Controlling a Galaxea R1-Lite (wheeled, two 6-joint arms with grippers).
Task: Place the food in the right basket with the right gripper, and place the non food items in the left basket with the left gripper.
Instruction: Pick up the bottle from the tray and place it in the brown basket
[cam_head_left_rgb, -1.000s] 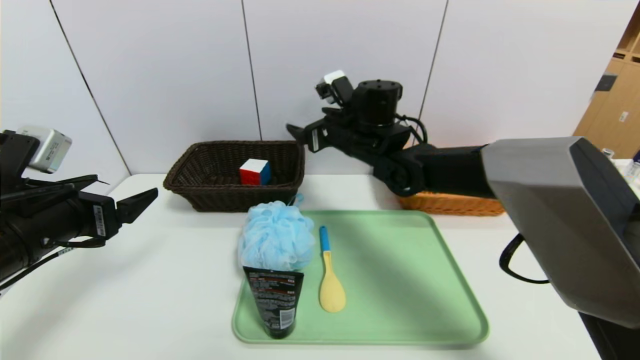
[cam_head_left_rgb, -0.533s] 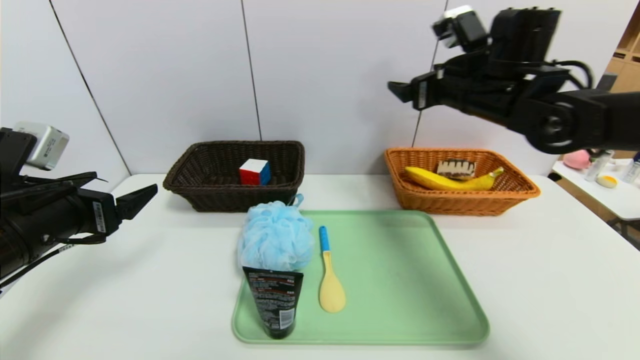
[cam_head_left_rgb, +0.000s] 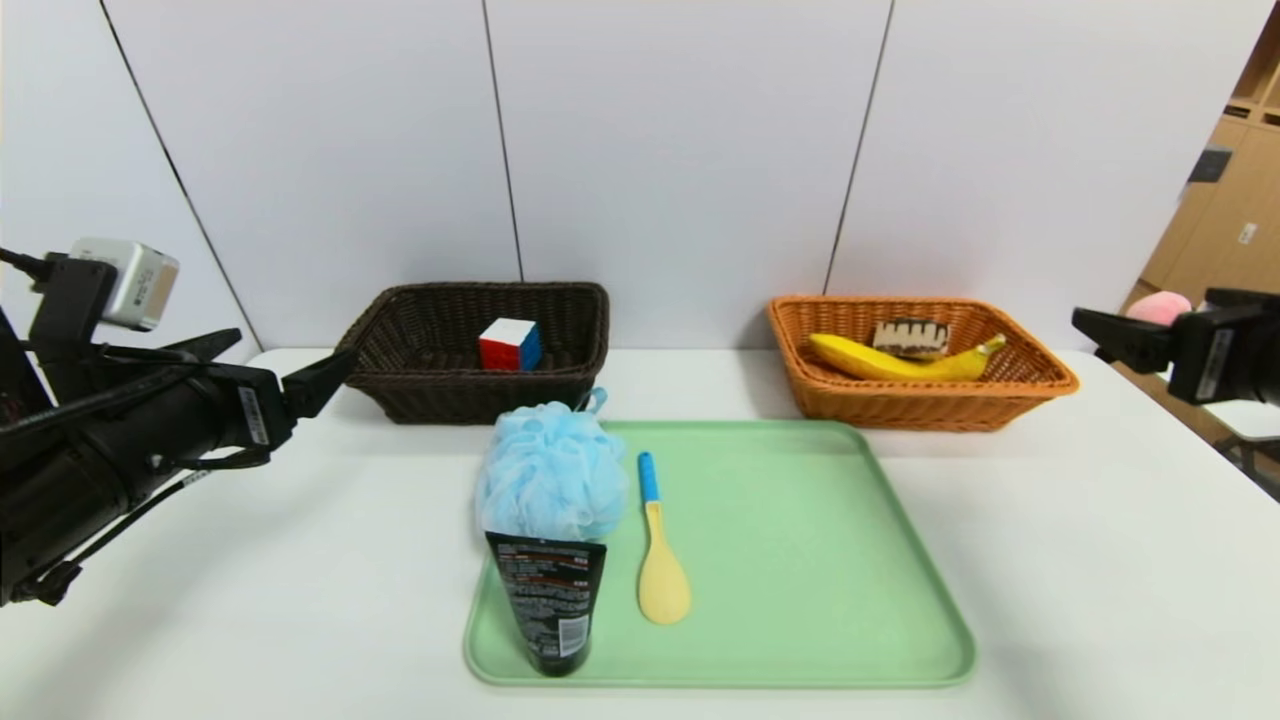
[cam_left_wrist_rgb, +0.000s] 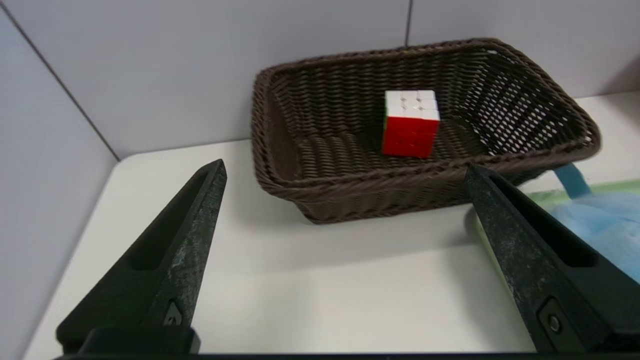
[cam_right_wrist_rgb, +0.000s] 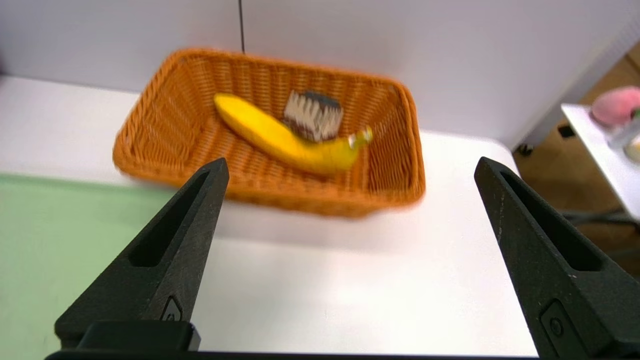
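On the near part of the green tray (cam_head_left_rgb: 800, 560) stands the black tube (cam_head_left_rgb: 548, 605). Just to its right lies the yellow spoon (cam_head_left_rgb: 660, 555), its blue handle pointing far. Behind the tube, touching it, sits the fluffy blue pouf (cam_head_left_rgb: 550, 475).

The left tool (cam_head_left_rgb: 300, 375) hangs well above the left side of the desk (cam_head_left_rgb: 250, 600). It points toward the dark brown basket (cam_head_left_rgb: 470, 345), and its tip is near that basket's left corner. Its two fingers (cam_left_wrist_rgb: 175, 260) are spread wide, with nothing between them. The right tool (cam_right_wrist_rgb: 350, 260) is at the far right edge of the desk, level with the orange basket (cam_head_left_rgb: 920, 385) and well apart from it. It points left. Its fingers are spread wide too, and it holds nothing.

Farther back, the puzzle cube (cam_head_left_rgb: 510, 343) sits inside the dark brown basket. The banana (cam_head_left_rgb: 900, 360) lies in the orange basket, and the cake slice (cam_head_left_rgb: 910, 337) rests right behind it.

A second ago the right arm reached across in front of the orange basket and hid it. Now it has pulled back to the right side. The left tool has slid a bit closer to the dark basket.
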